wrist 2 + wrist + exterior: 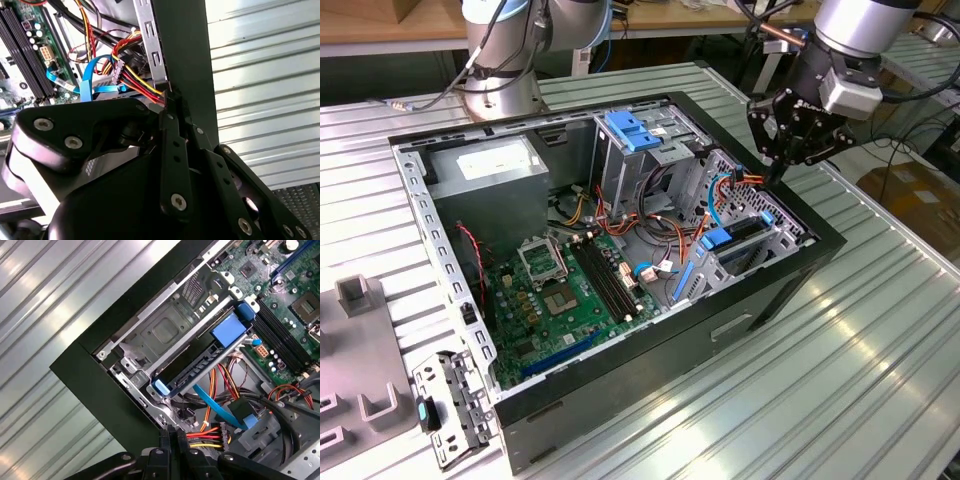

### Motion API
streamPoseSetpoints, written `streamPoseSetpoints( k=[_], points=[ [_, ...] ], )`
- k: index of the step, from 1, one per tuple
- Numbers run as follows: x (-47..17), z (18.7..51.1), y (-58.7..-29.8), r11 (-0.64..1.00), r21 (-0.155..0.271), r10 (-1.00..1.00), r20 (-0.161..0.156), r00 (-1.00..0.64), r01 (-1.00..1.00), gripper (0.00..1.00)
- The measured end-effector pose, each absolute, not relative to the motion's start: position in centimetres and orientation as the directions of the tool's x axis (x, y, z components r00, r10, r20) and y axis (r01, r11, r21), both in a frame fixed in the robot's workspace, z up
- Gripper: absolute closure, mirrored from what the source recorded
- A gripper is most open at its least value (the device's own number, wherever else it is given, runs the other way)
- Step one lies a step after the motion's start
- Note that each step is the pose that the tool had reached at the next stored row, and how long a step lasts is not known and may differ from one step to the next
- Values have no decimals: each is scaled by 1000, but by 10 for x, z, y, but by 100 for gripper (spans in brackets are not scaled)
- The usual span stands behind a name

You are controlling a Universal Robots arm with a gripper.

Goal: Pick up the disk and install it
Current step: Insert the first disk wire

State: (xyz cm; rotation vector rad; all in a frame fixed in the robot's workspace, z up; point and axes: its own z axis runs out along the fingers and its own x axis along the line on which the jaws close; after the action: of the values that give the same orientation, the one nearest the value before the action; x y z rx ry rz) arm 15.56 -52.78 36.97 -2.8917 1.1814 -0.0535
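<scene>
**Q:** Where is your gripper over the open computer case?

**A:** In the exterior view my gripper (782,170) hangs at about two o'clock from the motherboard (565,285), just above the case's (650,375) black rim on the exterior view's right. In both wrist views the fingertips sit right by the bundle of red, yellow and black power wires (142,80) and close to the black wall.

**Q:** How far apart are the fingers, and do they carry anything?

**A:** Nearly closed, most likely stopped by something between them. In the second wrist view the two black fingers (172,150) run side by side up to their tips, but I cannot make out what sits between them. In the first wrist view they end just beside the wire connector (222,432); I cannot tell whether they touch it.

**Q:** And the disk?

**A:** The disk (200,367) lies in the metal drive cage (160,335), framed by its blue side rails, with a blue tab at the end nearest the motherboard. In the exterior view it (735,237) is at about seven o'clock from my gripper, near it but apart.

**Q:** What else is in shot?

**A:** A blue data cable (220,407) beside the wires, a bare blue bracket (635,130) atop the upper cage, and the grey power supply (495,175) at the case's far corner.
</scene>
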Motion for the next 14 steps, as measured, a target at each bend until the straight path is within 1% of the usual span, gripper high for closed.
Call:
streamPoseSetpoints(
  k=[4, 9, 14],
  points=[
    [156, 370, -528, -650, -29, -760, 25, 649, -760, 83],
    [152, 370, -528, -640, -29, -769, 25, 639, -768, 83],
    [152, 370, -528, -557, -29, -831, 25, 556, -830, 83]
  ],
)
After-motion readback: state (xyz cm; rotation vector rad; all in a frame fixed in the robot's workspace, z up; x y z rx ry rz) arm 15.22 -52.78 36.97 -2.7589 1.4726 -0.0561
